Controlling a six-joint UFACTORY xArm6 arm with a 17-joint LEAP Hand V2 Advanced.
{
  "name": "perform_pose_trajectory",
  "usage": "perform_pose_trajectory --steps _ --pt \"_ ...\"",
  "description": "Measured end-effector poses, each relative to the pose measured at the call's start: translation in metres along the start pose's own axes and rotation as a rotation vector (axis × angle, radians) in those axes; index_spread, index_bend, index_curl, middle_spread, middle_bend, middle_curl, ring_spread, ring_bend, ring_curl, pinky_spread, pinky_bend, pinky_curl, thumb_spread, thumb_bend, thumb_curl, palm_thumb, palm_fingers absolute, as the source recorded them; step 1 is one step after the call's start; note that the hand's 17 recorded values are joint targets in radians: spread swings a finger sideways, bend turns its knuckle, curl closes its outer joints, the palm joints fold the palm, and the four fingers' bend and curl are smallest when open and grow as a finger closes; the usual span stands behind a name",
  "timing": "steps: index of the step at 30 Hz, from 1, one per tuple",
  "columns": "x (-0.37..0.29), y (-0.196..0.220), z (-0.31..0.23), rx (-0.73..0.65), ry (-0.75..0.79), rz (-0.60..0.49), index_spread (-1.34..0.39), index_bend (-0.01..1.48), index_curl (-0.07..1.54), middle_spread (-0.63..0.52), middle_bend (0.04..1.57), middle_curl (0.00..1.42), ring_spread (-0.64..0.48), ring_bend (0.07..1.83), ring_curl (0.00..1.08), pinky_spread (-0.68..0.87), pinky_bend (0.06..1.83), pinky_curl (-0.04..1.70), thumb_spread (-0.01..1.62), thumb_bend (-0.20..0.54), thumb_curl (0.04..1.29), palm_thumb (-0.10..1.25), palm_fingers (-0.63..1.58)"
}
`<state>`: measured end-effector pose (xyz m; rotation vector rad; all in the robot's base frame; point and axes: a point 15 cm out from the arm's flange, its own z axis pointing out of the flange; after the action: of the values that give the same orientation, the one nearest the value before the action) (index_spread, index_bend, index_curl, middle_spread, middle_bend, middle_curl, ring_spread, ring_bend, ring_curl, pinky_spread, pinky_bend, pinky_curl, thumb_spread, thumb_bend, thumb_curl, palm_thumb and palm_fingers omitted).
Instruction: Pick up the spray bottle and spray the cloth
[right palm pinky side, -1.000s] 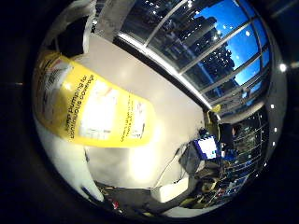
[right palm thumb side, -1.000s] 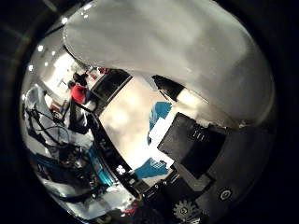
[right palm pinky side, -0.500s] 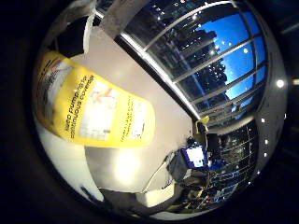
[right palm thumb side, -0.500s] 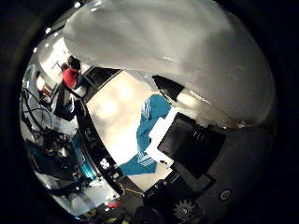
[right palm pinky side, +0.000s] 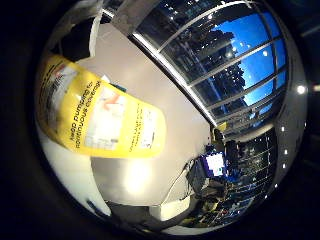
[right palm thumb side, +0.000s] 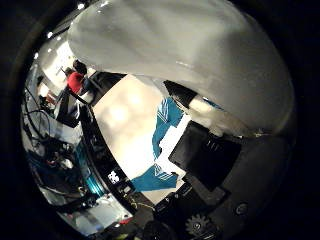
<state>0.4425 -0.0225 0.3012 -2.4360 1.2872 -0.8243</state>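
Observation:
The spray bottle is close against my palm. In the little finger side palm view its yellow printed label (right palm pinky side: 100, 115) fills much of the picture. In the thumb side palm view its white body (right palm thumb side: 180, 45) fills most of the picture. My right hand (right palm thumb side: 215, 160) shows as black and white parts beside the bottle, with fingers curled on it. The teal cloth (right palm thumb side: 163, 125) lies crumpled on the pale tabletop (right palm thumb side: 125, 115) below the bottle, partly hidden by a black finger part.
The table (right palm pinky side: 160, 100) runs on behind the bottle towards large windows (right palm pinky side: 225, 50). A lit screen and gear (right palm pinky side: 212, 163) stand past the table's end. Stands and equipment (right palm thumb side: 60, 150) crowd the table's other side.
The whole picture has shifted a little in each view, so the hand has moved with the bottle. The cloth now shows more fully under the bottle.

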Motion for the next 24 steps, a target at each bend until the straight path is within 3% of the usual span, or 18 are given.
perform_pose_trajectory --steps 4,8,24 --pt "0.003 -0.019 -0.01 0.026 0.0 0.021 -0.2 1.19 0.81 -0.1 1.43 0.66 -0.23 1.35 0.82 -0.15 1.0 1.55 1.0 -0.014 0.7 1.03 1.13" --pt "0.002 -0.028 -0.017 0.012 -0.045 0.131 -0.2 1.19 0.81 -0.1 1.43 0.66 -0.23 1.35 0.82 -0.15 1.0 1.55 1.0 -0.014 0.7 1.03 1.13" --pt "-0.106 -0.13 -0.031 0.159 -0.555 0.507 -0.2 1.19 0.81 -0.09 1.43 0.66 -0.23 1.35 0.82 -0.15 1.0 1.55 1.0 -0.014 0.71 1.02 1.13"
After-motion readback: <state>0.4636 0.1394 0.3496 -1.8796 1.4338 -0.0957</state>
